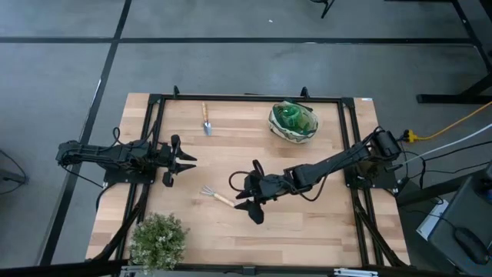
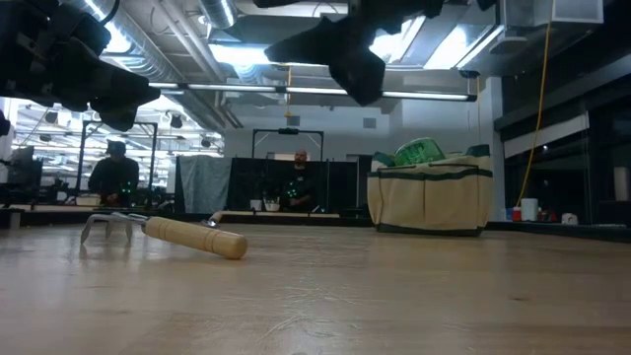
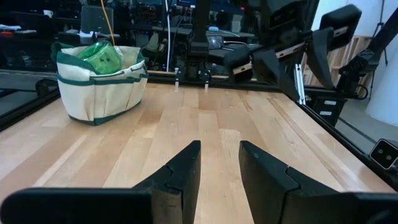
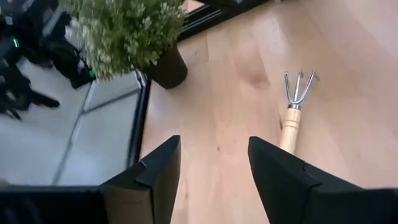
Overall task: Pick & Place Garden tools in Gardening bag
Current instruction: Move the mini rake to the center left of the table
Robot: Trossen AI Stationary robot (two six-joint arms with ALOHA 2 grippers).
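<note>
At mid-table, your right gripper hangs open and empty just beside the rake, offset from its handle.

If you drop from here, one finger could land on the wooden handle and roll or skid the tool away instead of straddling it; in the right wrist view the rake lies off to one side of the spread fingers, so line up first. The handle is round and smooth, so a grip near its end may let the prongs swing down in the carry to the gardening bag, which already holds something green, probably the spray bottle. The trowel lies near the far edge. Your left gripper waits at its side, jaws a little apart.
</note>
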